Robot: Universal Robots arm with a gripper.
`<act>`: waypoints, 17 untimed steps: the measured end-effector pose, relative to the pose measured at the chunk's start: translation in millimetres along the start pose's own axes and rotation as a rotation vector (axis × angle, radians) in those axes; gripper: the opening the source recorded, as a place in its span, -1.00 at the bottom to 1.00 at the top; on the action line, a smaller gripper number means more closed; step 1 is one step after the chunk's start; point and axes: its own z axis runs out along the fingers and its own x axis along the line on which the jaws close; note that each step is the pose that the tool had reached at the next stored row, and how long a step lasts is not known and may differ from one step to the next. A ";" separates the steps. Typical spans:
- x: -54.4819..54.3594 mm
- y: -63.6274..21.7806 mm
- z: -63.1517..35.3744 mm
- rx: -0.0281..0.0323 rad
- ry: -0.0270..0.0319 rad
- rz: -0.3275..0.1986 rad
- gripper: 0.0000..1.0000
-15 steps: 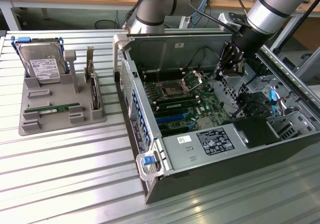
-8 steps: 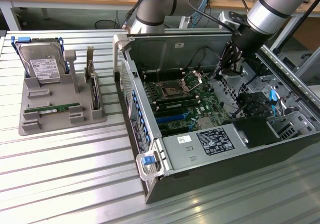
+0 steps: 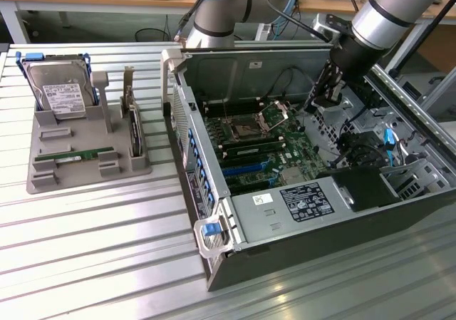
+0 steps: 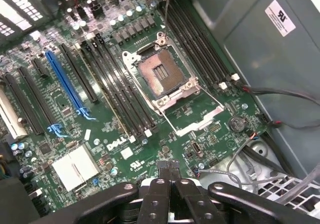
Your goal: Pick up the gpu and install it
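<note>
Over the motherboard [image 3: 260, 149], pincer [image 3: 324, 95] closed and empty, gpu [image 3: 84, 154] well apart in tray [image 3: 43, 181]

"DELL" printed white on green mobo [image 4: 118, 145]; other labels unreadable.

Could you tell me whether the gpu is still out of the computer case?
Out: the gpu stands upright in the grey holder, outside the case.

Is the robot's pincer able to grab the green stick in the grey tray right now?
Probably not yet. The pincer is shut and hangs inside the computer case, while the green stick lies in the grey tray outside, with nothing covering it.
</note>
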 end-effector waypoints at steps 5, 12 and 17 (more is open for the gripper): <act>0.0 0.0 0.1 0.0016 -0.0107 0.062 -0.79; 0.0 0.0 0.2 0.0048 -0.0317 0.185 -0.79; 0.0 -0.1 0.4 0.0071 -0.0468 0.274 -0.79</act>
